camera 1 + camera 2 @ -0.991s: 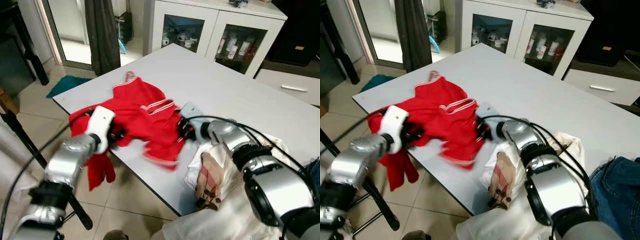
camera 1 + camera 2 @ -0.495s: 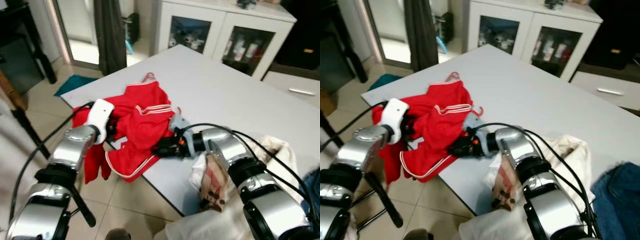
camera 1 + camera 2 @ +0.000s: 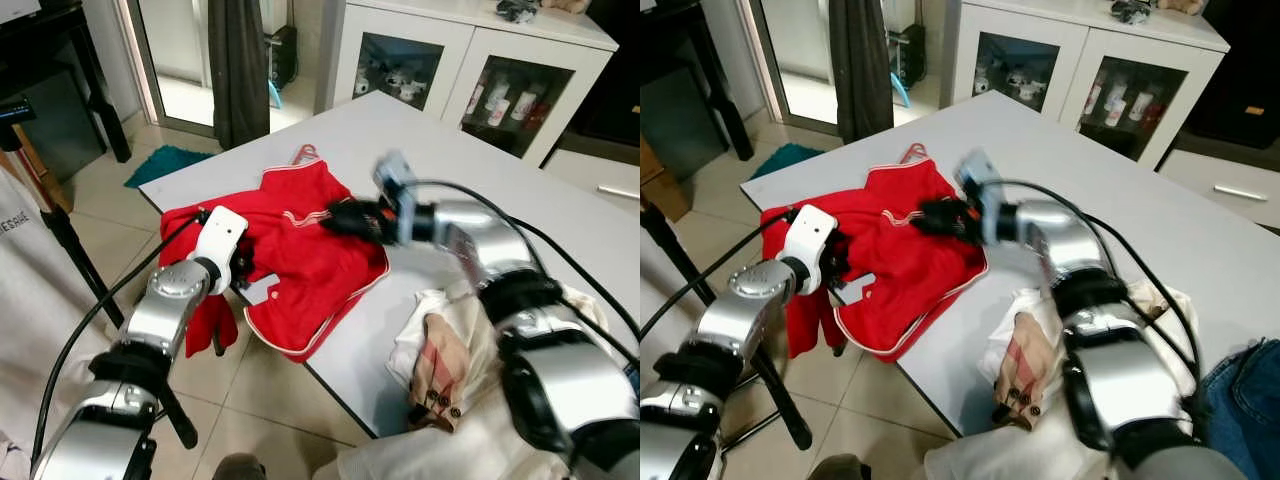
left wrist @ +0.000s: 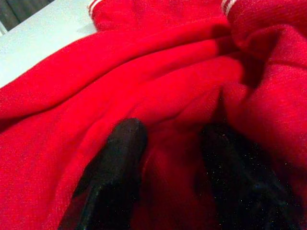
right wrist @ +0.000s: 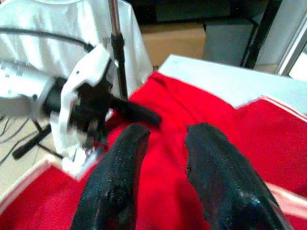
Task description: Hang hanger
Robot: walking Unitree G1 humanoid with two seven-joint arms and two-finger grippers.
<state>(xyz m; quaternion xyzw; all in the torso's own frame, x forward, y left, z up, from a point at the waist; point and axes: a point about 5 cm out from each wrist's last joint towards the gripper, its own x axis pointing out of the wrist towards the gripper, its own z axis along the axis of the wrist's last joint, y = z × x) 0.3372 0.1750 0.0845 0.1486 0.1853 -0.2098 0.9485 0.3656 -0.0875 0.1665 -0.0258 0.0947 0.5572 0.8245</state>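
Note:
A red garment [image 3: 300, 260] with white trim lies crumpled on the near left corner of the white table [image 3: 470, 150], one part hanging over the edge. A red hanger hook [image 3: 303, 153] pokes out at its far side. My left gripper [image 3: 243, 265] is at the garment's left edge, its fingers [image 4: 120, 143] sunk in the folds and shut on the cloth. My right gripper [image 3: 335, 218] hovers just over the garment's middle, open, with nothing between its fingers [image 5: 124, 158]. The right wrist view also looks across the red cloth at the left gripper.
A heap of white and plaid clothes [image 3: 440, 350] lies at the table's near right edge, with blue jeans [image 3: 1245, 390] beyond. A white glass-door cabinet [image 3: 440, 70] stands behind. A black stand [image 3: 60, 240] with a white garment [image 3: 20, 300] is on the left.
My right gripper has risen from the garment's near edge and moved back over its middle. The garment's near part now lies flatter. My left gripper keeps its hold. The camera shifted.

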